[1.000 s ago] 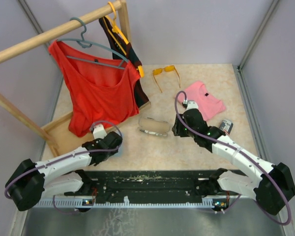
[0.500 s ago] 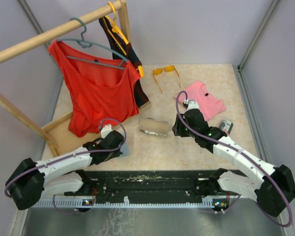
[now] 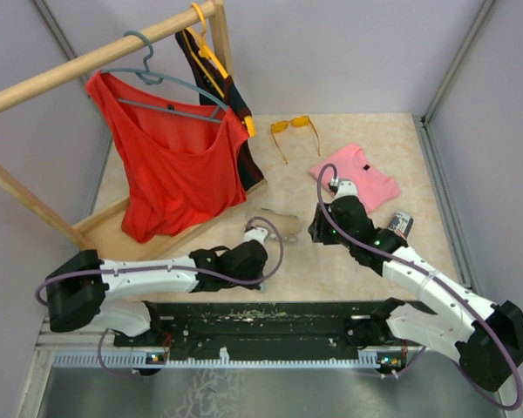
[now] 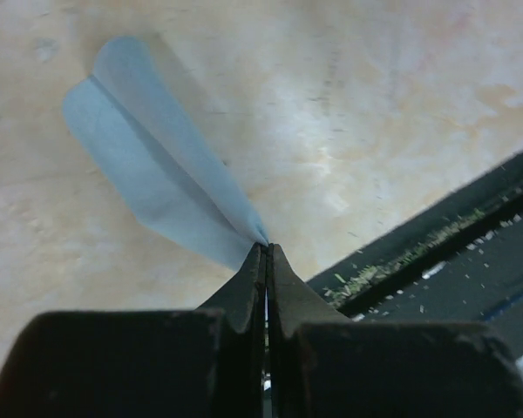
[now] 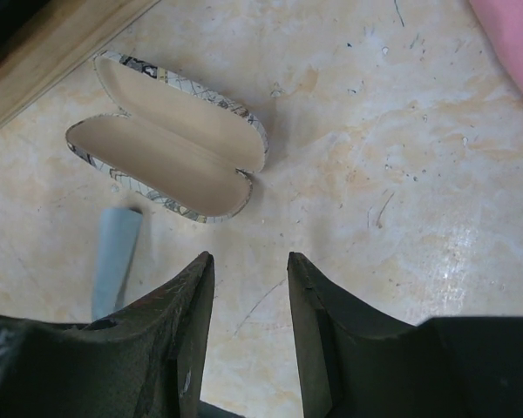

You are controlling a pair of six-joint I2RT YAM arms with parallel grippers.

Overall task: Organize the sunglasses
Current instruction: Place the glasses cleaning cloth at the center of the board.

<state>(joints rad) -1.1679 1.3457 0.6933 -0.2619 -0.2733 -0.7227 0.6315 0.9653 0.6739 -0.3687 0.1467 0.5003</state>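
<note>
The left gripper [image 4: 265, 249] is pinching its fingers together on one corner of a light-blue cloth [image 4: 153, 171], which is fanning out from the tips in a folded wedge above the pale table [image 4: 375, 104]. The table's dark near edge is running just to the right of the fingers.

The right gripper [image 5: 248, 280] is hovering over the table with its fingers apart and nothing between them. Just beyond its fingertips a patterned glasses case [image 5: 170, 148] is lying open, both cream-lined halves facing up. The blue cloth is showing near the case, to the left of the right gripper's left finger [image 5: 190, 300].

From above, the orange sunglasses [image 3: 295, 128] are lying at the far side of the table with their arms unfolded and pointing toward the robot. They are sitting between a pink shirt [image 3: 359, 176] and the foot of a wooden clothes rack [image 3: 220, 39], well apart from both grippers. A red top [image 3: 170, 165] is hanging from the rack.
</note>
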